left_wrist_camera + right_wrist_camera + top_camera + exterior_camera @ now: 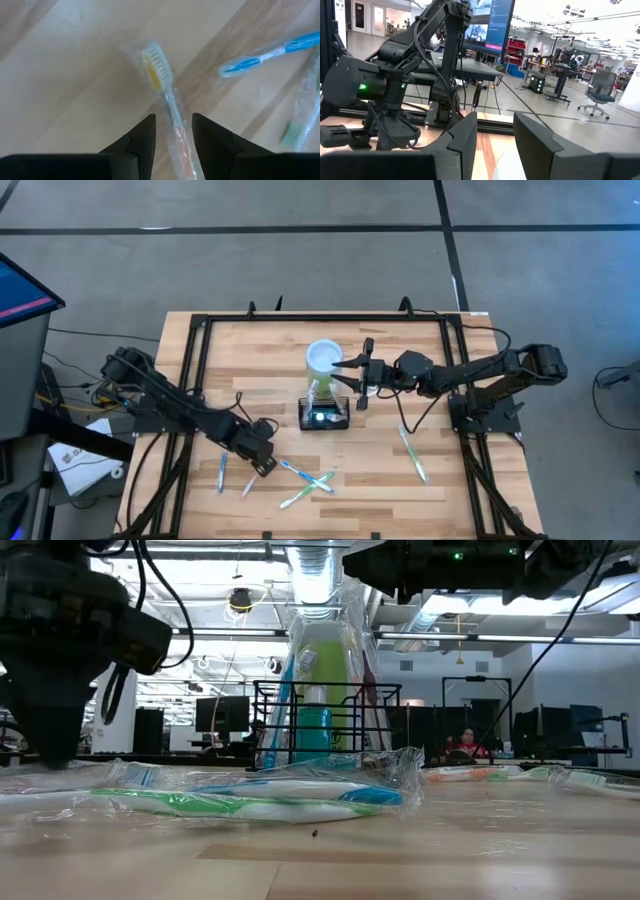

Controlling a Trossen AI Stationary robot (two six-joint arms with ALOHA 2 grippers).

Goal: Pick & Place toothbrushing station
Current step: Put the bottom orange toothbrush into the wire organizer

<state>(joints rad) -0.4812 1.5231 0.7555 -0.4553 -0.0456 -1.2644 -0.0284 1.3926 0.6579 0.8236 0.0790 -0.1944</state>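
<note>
At the near edge of the wooden table (230, 350), several toothbrushes in clear plastic wrappers lie flat and scattered: a blue and a green one crossing (305, 482), and others beside the left arm. The left gripper (263, 463) is low over this group, and in its wrist view its two dark fingers are parted, with the handle of a wrapped yellow-bristled toothbrush (160, 80) running between them; the fingers do not appear to press on it, so the jaws are open around it rather than gripping. Its long axis runs straight away from the wrist, in line with the gap. Farther in, near the table's centre, stands the toothbrushing station (325, 416), a small black wire-mesh rectangular caddy with thin rigid bars and open compartments; the low view shows wrapped items standing upright inside it (325, 715). Touching or just behind it is a lime-green cylindrical cup (323, 360) with a smooth white interior. The right gripper (350, 370) is raised beside the cup, just beyond the caddy's far right corner, its fingers spread apart and empty, pointing toward the left arm. By judgement, the right arm is the nearer one to the caddy; the caddy lies just forward of and below its jaws, with the long side running across the table. The wire rim offers a thin, firm edge to pinch. Another wrapped toothbrush (412, 452) lies on the right side of the table.
</note>
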